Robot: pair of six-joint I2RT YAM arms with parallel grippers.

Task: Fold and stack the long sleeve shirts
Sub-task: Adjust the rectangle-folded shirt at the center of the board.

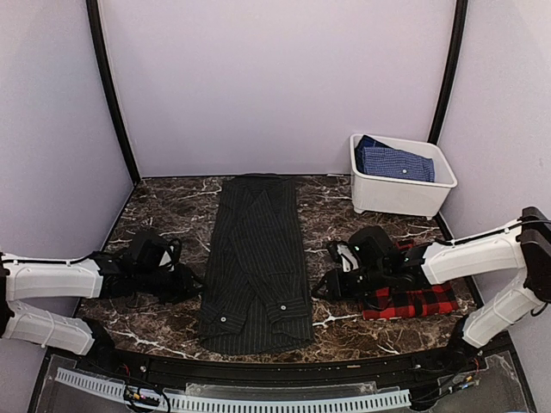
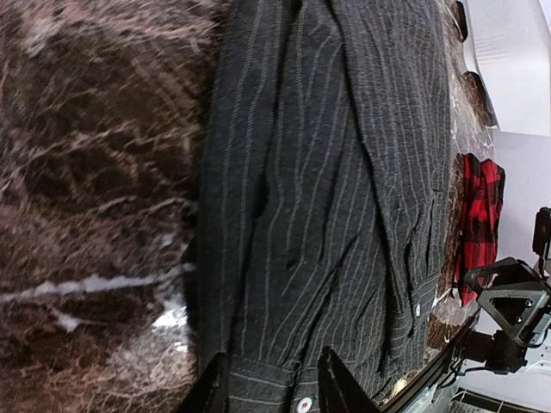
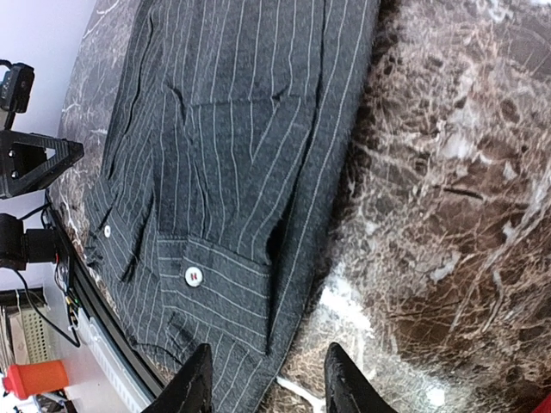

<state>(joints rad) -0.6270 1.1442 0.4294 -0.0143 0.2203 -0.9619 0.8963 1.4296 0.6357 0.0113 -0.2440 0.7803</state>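
Seen from the top camera, the spread shirt (image 1: 256, 262) lies lengthwise down the middle of the table (image 1: 172, 202), from near the back wall (image 1: 275, 86) toward the lower centre of the frame. The left gripper (image 1: 194, 282) sits just beside its lower left edge, and the right gripper (image 1: 320, 288) just beside its lower right edge. A folded shirt (image 1: 413, 303) lies on the table at the lower right, partly under the right arm (image 1: 465, 258). A bin (image 1: 392, 194) stands at the upper right, in the table's far corner, with a third shirt (image 1: 394, 161) lying inside it.
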